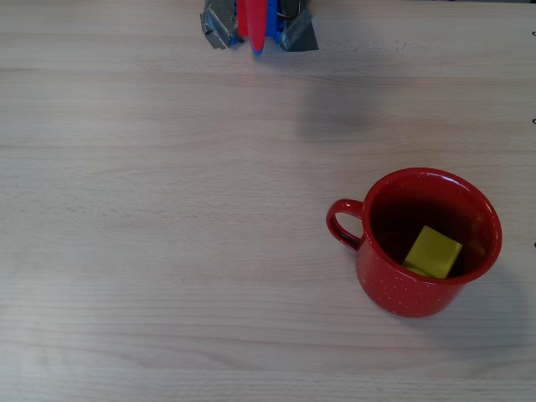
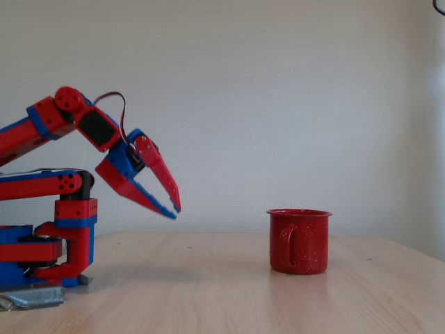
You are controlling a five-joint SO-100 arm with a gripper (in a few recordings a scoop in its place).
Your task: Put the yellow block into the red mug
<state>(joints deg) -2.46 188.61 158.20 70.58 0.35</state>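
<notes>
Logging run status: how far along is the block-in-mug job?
Done: the yellow block lies inside the red mug, seen in the overhead view. In hand: nothing; the gripper is nearly closed and empty in the fixed view, raised above the table near the arm's base, well apart from the mug. Left: nothing for the placement itself, as far as the pictures show.

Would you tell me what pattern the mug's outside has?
The red mug has fine white speckles, clearest in the overhead view.

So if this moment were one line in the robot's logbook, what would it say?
yellow block: inside red mug | gripper: jaws nearly closed, empty, raised well left of mug in the fixed view | mug: upright on table | task: looks done
</notes>
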